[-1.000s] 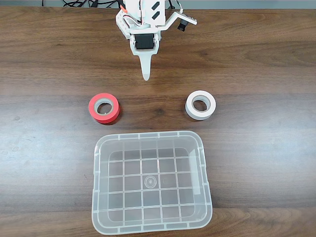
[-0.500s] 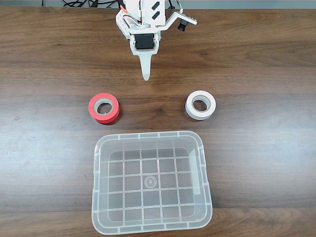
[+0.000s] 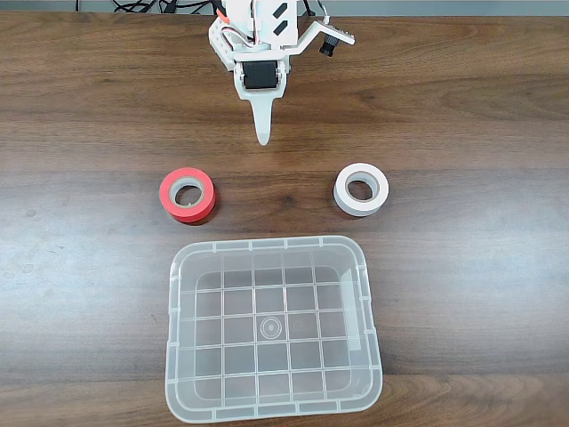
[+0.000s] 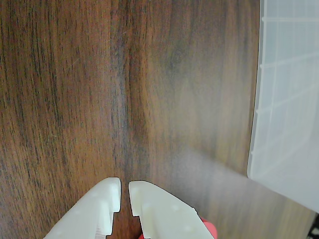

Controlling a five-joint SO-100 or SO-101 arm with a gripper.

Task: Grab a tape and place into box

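**Counter inventory, near edge to far**

Box (image 3: 273, 327): clear, nothing inside, at the near edge of the counter (image 3: 462, 116).
Tape (image 3: 188, 194): red, flat on the wood, just beyond the box's left corner.
White roll (image 3: 361, 189): beyond its right corner.
Gripper (image 4: 124, 195): at the far edge, jaws nearly shut, holding nothing.
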